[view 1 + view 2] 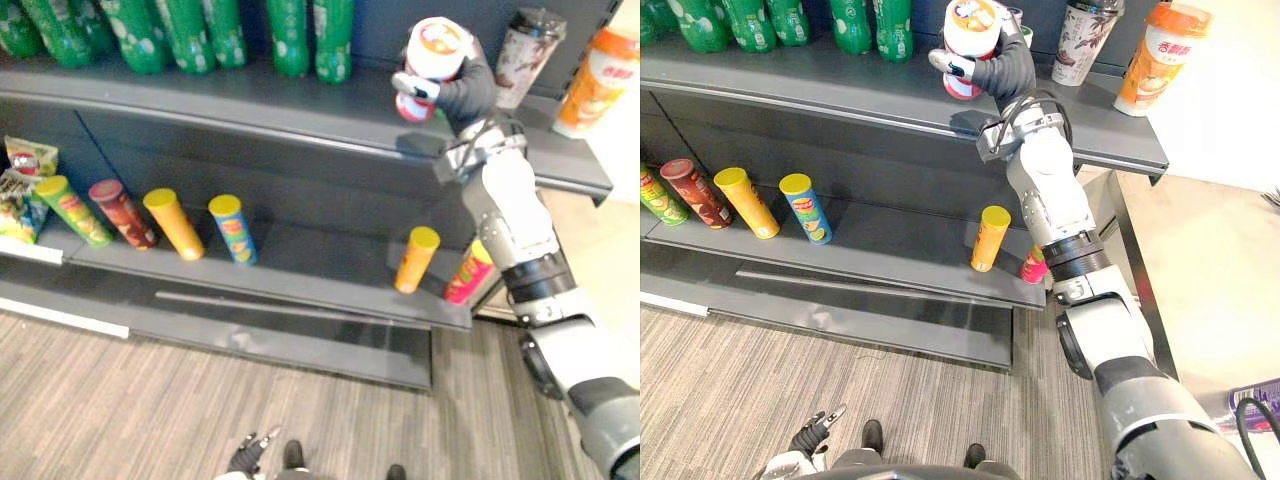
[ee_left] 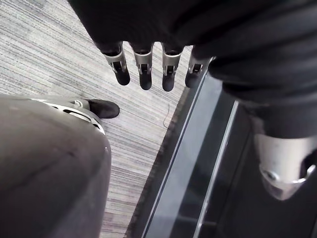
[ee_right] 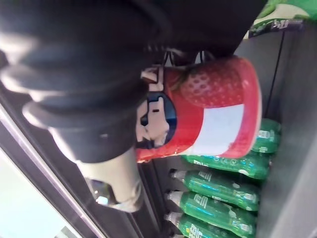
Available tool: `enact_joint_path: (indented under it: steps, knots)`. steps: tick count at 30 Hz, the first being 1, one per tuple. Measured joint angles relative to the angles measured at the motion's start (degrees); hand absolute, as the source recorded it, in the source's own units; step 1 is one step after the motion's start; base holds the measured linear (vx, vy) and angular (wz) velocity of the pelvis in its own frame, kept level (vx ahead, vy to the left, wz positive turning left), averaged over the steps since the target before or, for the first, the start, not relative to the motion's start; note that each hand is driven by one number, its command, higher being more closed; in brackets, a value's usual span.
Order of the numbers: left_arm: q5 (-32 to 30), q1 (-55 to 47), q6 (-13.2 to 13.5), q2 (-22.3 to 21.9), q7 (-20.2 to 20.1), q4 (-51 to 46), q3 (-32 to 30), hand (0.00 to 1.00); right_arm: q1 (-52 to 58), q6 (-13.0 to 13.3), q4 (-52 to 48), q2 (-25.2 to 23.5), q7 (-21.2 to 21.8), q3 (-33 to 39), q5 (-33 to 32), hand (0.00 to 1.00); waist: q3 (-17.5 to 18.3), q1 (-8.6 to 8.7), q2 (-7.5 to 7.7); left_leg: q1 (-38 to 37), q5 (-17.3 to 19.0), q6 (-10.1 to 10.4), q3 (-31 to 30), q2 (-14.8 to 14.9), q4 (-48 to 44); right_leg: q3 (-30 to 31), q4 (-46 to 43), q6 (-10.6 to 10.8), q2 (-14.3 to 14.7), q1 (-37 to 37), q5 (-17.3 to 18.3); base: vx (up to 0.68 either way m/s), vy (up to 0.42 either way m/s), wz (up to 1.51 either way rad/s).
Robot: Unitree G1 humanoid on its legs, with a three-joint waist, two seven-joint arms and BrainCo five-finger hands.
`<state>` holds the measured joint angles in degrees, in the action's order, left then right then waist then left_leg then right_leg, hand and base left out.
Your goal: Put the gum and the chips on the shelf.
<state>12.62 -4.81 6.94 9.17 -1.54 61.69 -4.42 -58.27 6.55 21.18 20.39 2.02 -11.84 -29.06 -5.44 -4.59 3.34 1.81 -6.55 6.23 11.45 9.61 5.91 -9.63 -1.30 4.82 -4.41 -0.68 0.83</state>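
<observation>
While reaching up at upper right, gripping the gum tub [image 1: 436,45], lid up, in the curled right robot hand [image 1: 465,90] over the top shelf [image 1: 250,105]; dangling the left robot hand [image 2: 144,74] slack at lower centre.

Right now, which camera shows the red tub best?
The right wrist view: the red tub is close up, its strawberry clear. Both eye views show it smaller, in the right hand above the upper shelf.

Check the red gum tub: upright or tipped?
Near upright, lid up. The right hand grips the gum tub over the top shelf; whether its base rests there, cannot tell.
</observation>
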Motion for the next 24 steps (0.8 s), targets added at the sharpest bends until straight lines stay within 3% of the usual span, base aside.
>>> enact_joint_path:
  steps: [8,24]
  knots:
    - [0.0,0.1,0.0,0.1,-0.8,0.0,0.0,0.0,0.5,-1.2,5.2,0.0,0.7,-0.1,0.5,1.0,0.0,0.08,0.31,0.0,-0.1,0.0,0.3,0.0,0.0,0.4,0.6,0.0,0.1,0.1,-0.4,0.0,0.001,-0.02]
    - [0.1,0.3,0.0,0.5,-0.9,0.0,0.0,0.0,0.9,-1.1,9.6,-0.1,-0.4,2.5,4.5,1.0,-0.1,-0.06,1.67,0.1,-0.2,-0.1,0.3,0.0,0.0,0.5,1.1,0.1,0.1,0.2,-0.6,0.0,0.0,0.0]
